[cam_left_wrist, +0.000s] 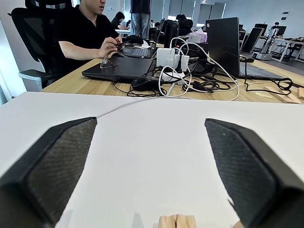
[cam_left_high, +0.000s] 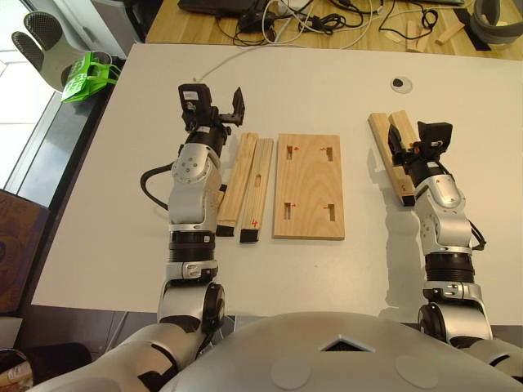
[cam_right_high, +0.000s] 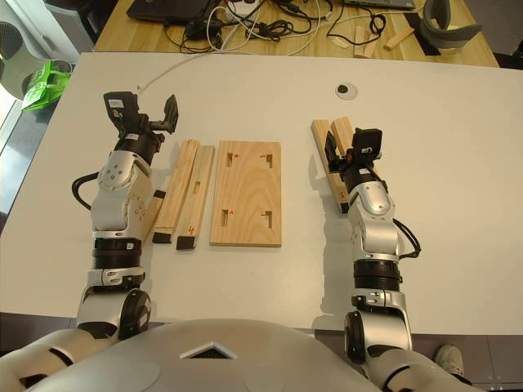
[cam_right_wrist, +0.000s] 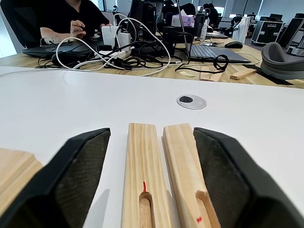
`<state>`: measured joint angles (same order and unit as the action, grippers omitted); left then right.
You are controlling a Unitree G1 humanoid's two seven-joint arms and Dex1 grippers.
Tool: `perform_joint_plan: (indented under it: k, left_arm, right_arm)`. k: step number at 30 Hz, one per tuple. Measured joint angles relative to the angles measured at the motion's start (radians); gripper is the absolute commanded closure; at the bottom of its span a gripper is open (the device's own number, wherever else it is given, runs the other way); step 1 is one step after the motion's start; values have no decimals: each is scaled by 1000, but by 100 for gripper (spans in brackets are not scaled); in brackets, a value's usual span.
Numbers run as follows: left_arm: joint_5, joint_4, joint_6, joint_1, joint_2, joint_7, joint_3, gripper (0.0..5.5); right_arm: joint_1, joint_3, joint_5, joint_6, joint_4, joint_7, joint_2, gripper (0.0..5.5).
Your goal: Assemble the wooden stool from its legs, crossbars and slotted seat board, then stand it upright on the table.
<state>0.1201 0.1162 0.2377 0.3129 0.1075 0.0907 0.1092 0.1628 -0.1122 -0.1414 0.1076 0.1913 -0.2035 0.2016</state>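
Note:
The slotted seat board (cam_left_high: 307, 186) lies flat mid-table. Left of it, two slotted legs with dark ends (cam_left_high: 245, 188) lie side by side. My left gripper (cam_left_high: 214, 106) stands open just beyond and left of their far ends, with nothing between its pads (cam_left_wrist: 52, 166); the wood ends (cam_left_wrist: 176, 221) show below it. Another pair of slotted legs (cam_left_high: 384, 143) lies right of the board. My right gripper (cam_right_wrist: 154, 175) is open and hovers above this pair, its fingers pointing level over the legs. Both legs (cam_right_wrist: 142, 175) lie below them.
A round cable grommet (cam_left_high: 400, 82) sits beyond the right legs. A thin white cable (cam_left_high: 221, 65) runs onto the table's far edge. Behind it is a wooden desk (cam_left_high: 204, 24) with laptops and cables. A green bag (cam_left_high: 90, 75) hangs off the table's left.

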Motion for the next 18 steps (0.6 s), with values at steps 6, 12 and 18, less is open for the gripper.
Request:
perform_joint_plan:
  k: [6,12,18]
  left_arm:
    - [1,-7,0,0,-6,-3,-1,128]
    - [2,-11,0,1,-7,-7,-1,128]
    - [8,-25,6,13,-10,-9,-2,128]
  right_arm:
    - [0,0,0,0,0,0,2,224]
    - [0,0,1,0,0,-1,2,224]
    - [0,0,1,0,0,0,2,224]
